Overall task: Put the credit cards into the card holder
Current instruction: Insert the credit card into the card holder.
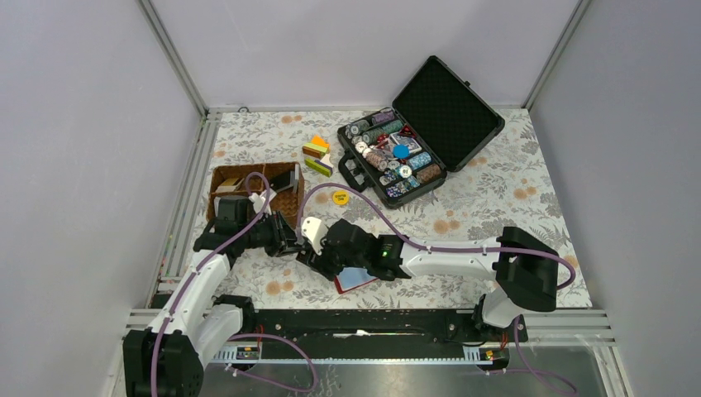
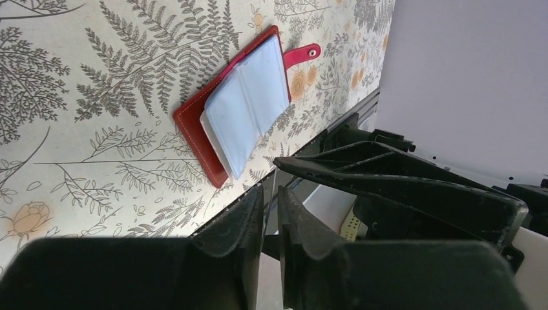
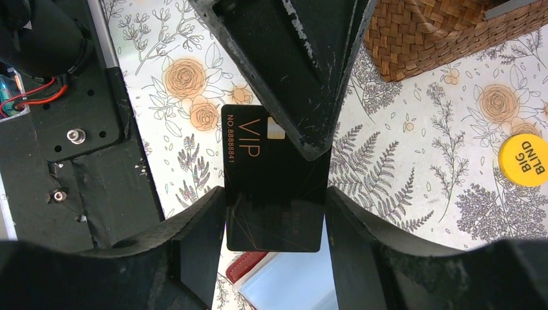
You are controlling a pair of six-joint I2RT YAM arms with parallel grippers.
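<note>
One red wallet (image 2: 189, 124). One black card (image 3: 274, 168) in clear sight. One wicker basket (image 3: 420, 32), with flat pieces inside it, number unclear. One black case (image 1: 446, 103), its trays packed with poker chips (image 1: 388, 153), too many and too small to tally. One yellow chip (image 3: 525, 160) lying loose, apart from the case. Coloured blocks (image 1: 317, 155) beside the basket: at least three, exact count uncertain.
</note>
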